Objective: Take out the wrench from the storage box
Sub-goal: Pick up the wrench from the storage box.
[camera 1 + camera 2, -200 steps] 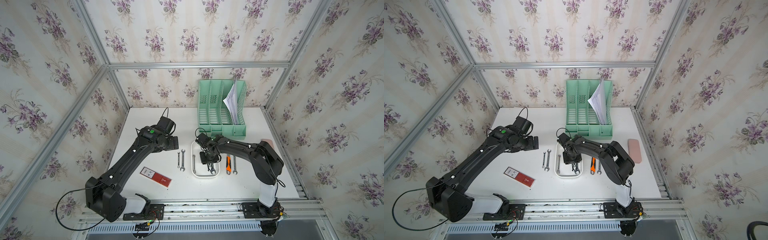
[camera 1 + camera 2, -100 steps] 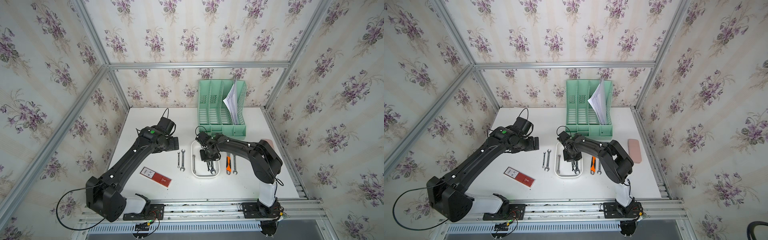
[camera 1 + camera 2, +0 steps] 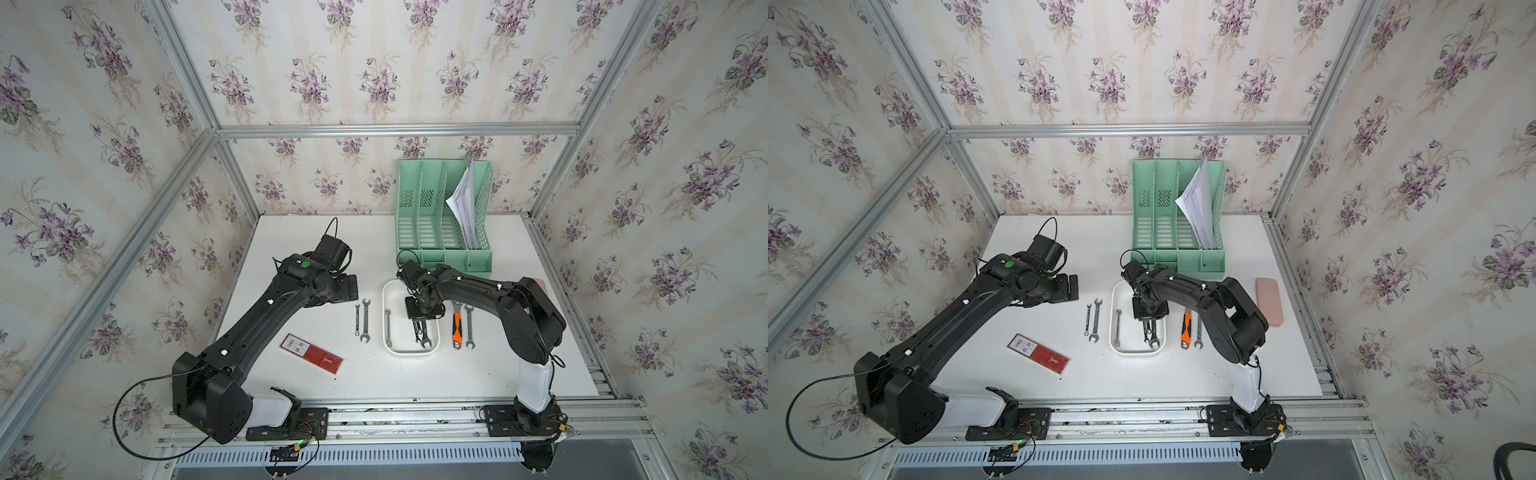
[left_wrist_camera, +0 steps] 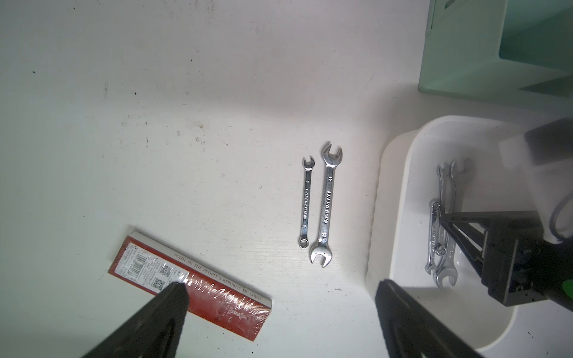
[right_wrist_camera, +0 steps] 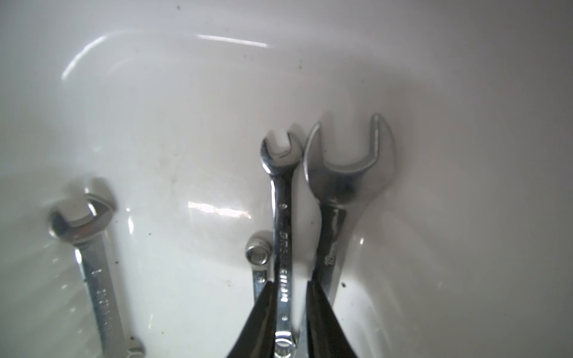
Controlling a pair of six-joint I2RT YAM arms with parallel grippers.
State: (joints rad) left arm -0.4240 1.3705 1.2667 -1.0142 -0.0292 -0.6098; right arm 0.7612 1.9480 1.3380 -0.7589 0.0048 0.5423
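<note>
While the left gripper hangs wide open and empty over the white tabletop, near the flat red cellophane-wrapped box at the front, the step in hand belongs to the right arm: closing on a wrench.

Two bare steel spanners lie side by side on the table between that box and the storage box, a shallow white plastic tray with rounded corners.

Inside the tray the right gripper sits low, its black fingers straddling the shank of the slim chrome combination wrench. The jaws stand narrow: one finger lies against the shank and a sliver of white shows at the other, so I cannot tell whether the grip is firm.

The wrench lies on the tray floor, just beside a broad open-ended wrench, with a small ring-ended wrench tucked at its other flank. A fourth wrench lies apart.

The next move probably calls for pinching the slim shank alone, then lifting straight up over the rim without dragging its neighbours.

Farthest back, the mint-green slotted file organizer stands close behind the tray, so the lift should keep clear of it.
</note>
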